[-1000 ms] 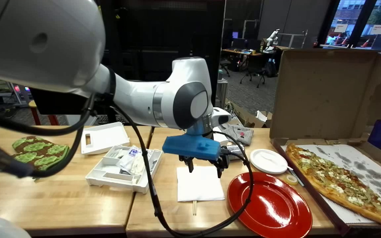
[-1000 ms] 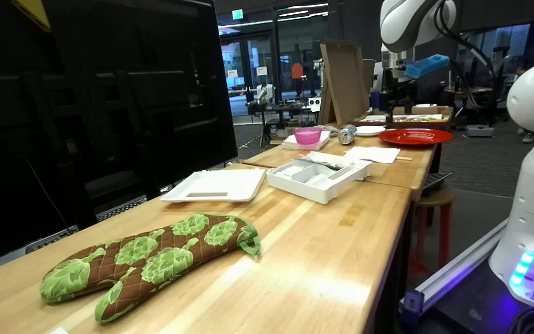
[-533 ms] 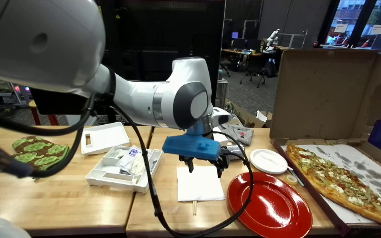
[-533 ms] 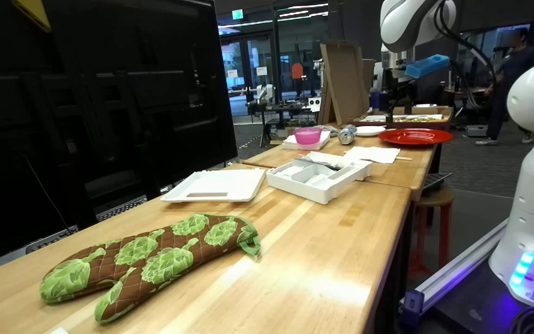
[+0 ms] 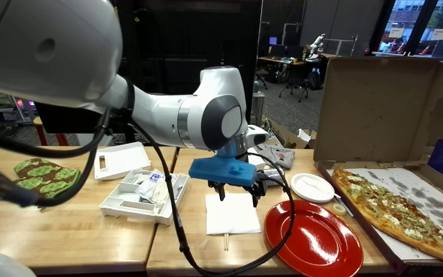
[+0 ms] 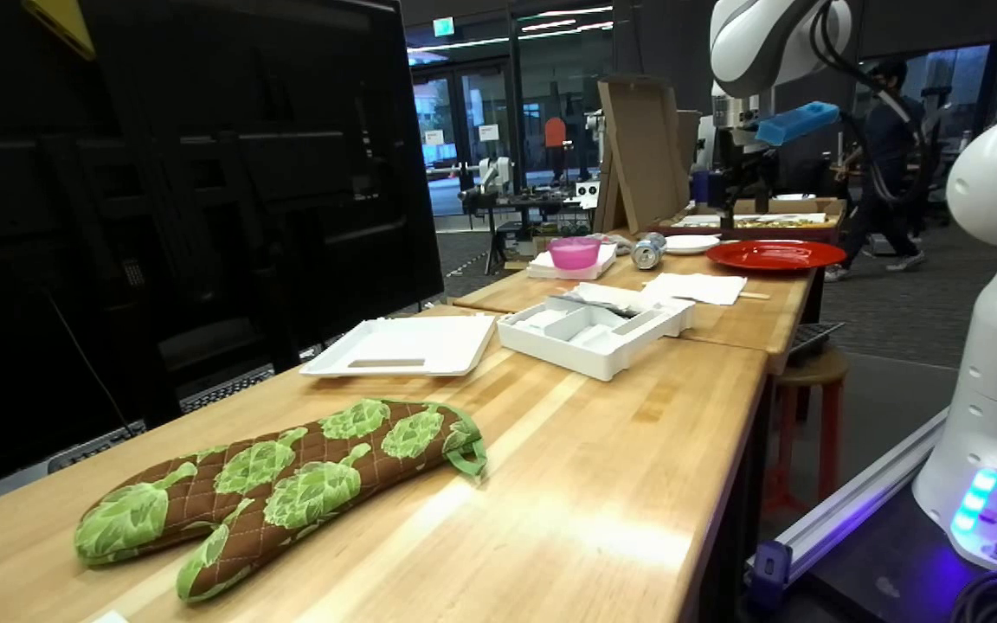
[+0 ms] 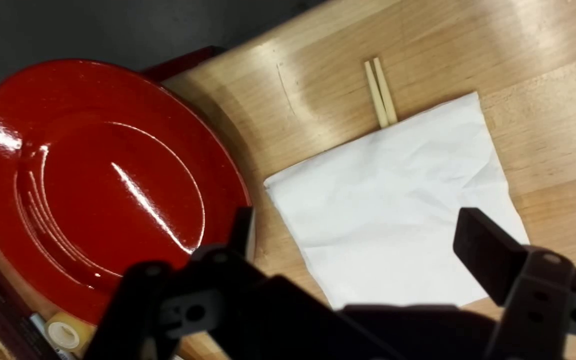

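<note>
My gripper (image 7: 356,221) stands open above the table, its two black fingers wide apart with nothing between them. Beneath it lies a folded white napkin (image 7: 393,200), flat on the wood. Two pale chopsticks (image 7: 381,93) stick out from under the napkin's edge; their other ends are hidden. Beside the napkin rests a glossy red plate (image 7: 113,180), partly covered by a finger in the wrist view. In an exterior view the gripper (image 5: 238,200) hangs over the napkin (image 5: 232,219), with the red plate (image 5: 317,242) to its right. It touches nothing.
An open pizza box (image 5: 383,109) holds a long pizza slab (image 5: 394,215). White plates (image 5: 309,185) and a tape roll (image 5: 338,209) lie near it. A compartment tray (image 6: 563,350), a white lid (image 6: 412,342), a can (image 6: 648,252), a pink bowl (image 6: 575,253) and an oven mitt (image 6: 291,484) are also on the tables.
The arm, the gripper and the tabletop objects have not visibly moved. In the background of an exterior view, a person has come in from the right and walked leftward behind the arm.
</note>
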Controlling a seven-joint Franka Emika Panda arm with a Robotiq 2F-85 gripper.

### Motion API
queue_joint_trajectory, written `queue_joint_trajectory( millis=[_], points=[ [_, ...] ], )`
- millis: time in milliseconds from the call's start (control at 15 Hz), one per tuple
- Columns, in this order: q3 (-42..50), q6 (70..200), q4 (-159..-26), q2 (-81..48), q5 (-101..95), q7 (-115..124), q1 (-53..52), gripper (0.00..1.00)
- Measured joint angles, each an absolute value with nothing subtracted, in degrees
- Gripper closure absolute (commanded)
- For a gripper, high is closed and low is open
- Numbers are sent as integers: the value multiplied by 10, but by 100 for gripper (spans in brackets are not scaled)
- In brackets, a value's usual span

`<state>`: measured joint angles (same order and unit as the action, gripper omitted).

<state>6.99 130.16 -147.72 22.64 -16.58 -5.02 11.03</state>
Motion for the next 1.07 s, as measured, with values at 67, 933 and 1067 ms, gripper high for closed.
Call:
queue_joint_trajectory(
  millis=[67,933,1067],
  points=[
    [70,1302,-1477,226,-166,-50,110,0],
    [72,1426,-1514,226,-171,-91,100,0],
    [73,1428,-1517,226,-159,-111,89,0]
  ],
)
